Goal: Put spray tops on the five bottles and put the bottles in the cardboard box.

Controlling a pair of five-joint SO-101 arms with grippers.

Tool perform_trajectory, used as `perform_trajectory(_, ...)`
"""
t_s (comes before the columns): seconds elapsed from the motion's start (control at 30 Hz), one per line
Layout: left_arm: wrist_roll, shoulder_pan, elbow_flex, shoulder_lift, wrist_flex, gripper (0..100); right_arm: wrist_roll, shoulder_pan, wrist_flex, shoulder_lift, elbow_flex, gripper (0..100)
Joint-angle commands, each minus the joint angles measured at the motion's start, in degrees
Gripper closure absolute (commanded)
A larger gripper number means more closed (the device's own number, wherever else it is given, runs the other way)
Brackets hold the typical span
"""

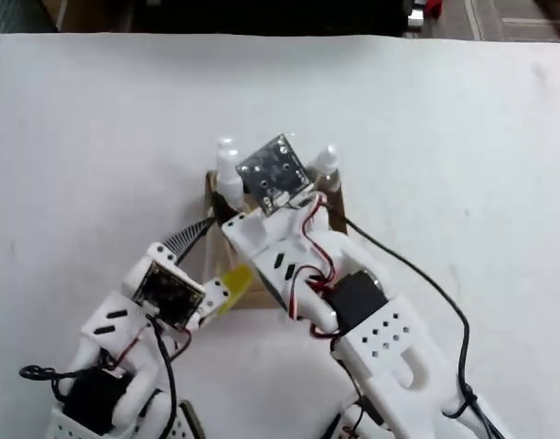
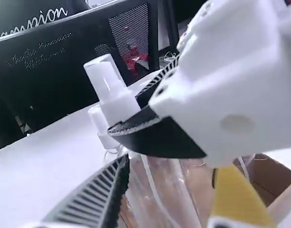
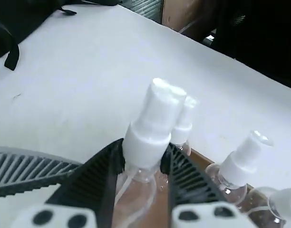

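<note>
The cardboard box (image 1: 259, 294) sits mid-table under both arms, and several clear bottles with white spray tops (image 1: 328, 163) stand in it. My right gripper (image 3: 141, 166) is shut on the neck of one clear bottle (image 3: 152, 124), just below its white spray top and over the box (image 3: 202, 157). The left wrist view has that same bottle (image 2: 110, 90) pinched by the right arm's black fingers (image 2: 155, 135). My left gripper (image 2: 169, 190) is open at the box's near left side. Its ribbed black finger (image 2: 100, 197) and yellow jaw stand either side of the clear bottle body.
Other capped bottles (image 3: 243, 159) stand close together in the box beside the held one. White tabletop (image 1: 97, 137) spreads wide on all sides. Black cables (image 1: 417, 274) trail along the right arm. Dark chairs and clutter lie past the table's far edge.
</note>
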Motion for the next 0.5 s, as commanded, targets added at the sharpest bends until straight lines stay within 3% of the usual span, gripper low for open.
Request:
perform_trajectory(0.0, -0.53, 0.13, -4.31, 0.13, 2.73, 74, 0.97, 4.18, -1.80, -0.57, -1.49, 98.1)
perform_trajectory(0.13, -0.53, 0.48, -8.70, -0.31, 8.97, 74, 0.97, 6.81, -1.80, -0.92, -1.49, 98.1)
perform_trajectory(0.33, -0.26, 0.04, -9.76, -0.48, 10.11, 74, 0.97, 5.58, -1.80, -0.92, -1.49, 98.1)
perform_trajectory(0.47, 4.04, -8.75, -15.38, -0.48, 10.29, 77, 1.05, 5.58, -1.71, -0.92, -0.79, 98.1)
